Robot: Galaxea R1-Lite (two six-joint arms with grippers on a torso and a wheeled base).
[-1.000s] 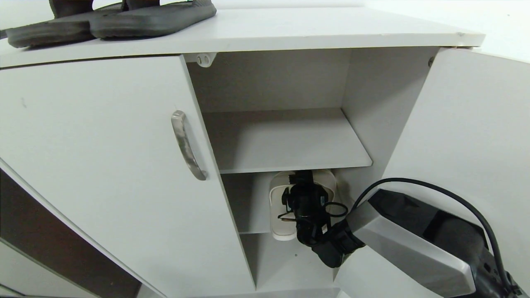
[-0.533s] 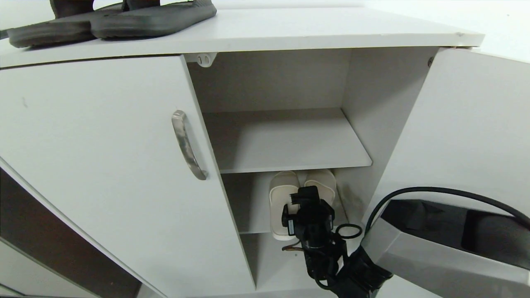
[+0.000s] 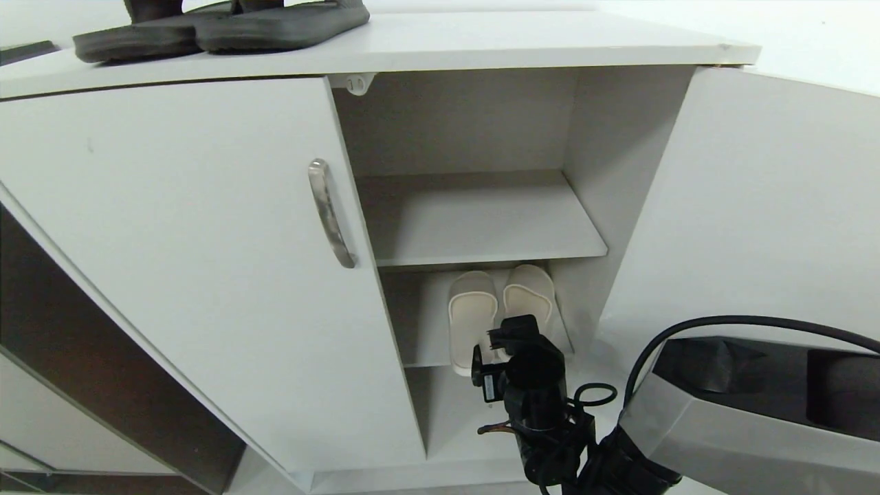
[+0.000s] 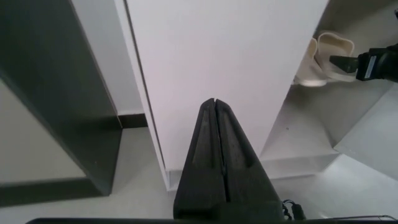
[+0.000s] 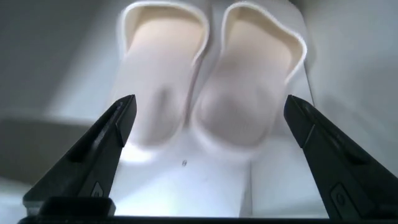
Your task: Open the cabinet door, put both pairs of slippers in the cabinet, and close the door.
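Right gripper (image 3: 512,333) now withdrawn from the white slippers (image 3: 526,292)

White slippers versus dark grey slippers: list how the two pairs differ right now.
Colour: the white moulded slippers are pale cream; the dark grey flat slippers are almost black.
Place: the white pair lies inside, on a lower shelf; the dark grey pair sits outside, on the cabinet top.
Both pairs lie side by side.

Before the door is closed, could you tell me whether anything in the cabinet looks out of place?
The left white slipper on the lower shelf pokes out past the shelf's front edge, so it might catch the door. The dark pair lies on the cabinet top, not inside.
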